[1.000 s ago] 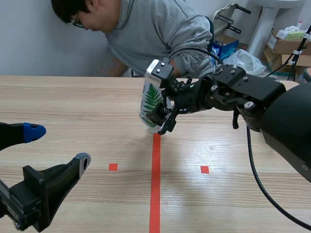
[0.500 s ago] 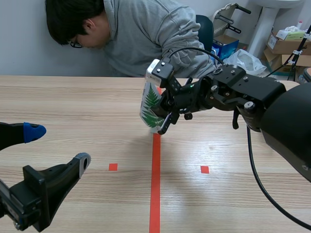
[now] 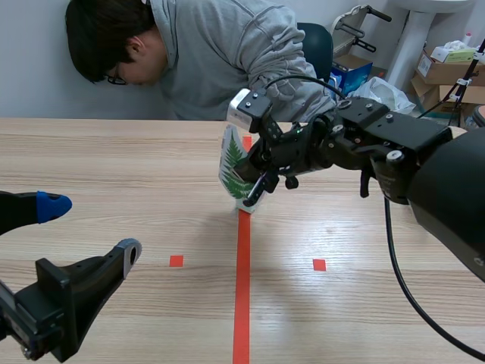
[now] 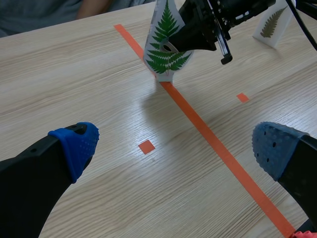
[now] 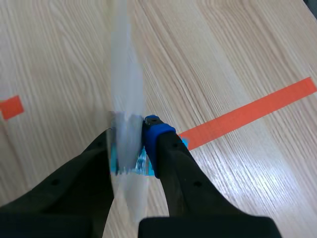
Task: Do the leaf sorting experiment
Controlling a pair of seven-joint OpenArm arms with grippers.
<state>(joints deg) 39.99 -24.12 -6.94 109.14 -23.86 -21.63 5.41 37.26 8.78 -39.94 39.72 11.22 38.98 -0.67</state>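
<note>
Scene view: right gripper point(image 3: 251, 186) clamps fern card point(image 3: 231, 163), tilted over centre tape line point(image 3: 242, 288), table point(image 3: 114, 167) middle. Card likely light, thin, bendy; pinch flat faces near edge. Left gripper point(image 3: 91, 227) agape, near-left corner.

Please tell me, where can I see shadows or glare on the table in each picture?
Left wrist view: the leaf card throws a soft shadow on the table, with a pale sheen on the wood near it. Right wrist view: bright sheen on the wood beside the right hand. Scene view: only a faint shadow beneath the right arm.
</note>
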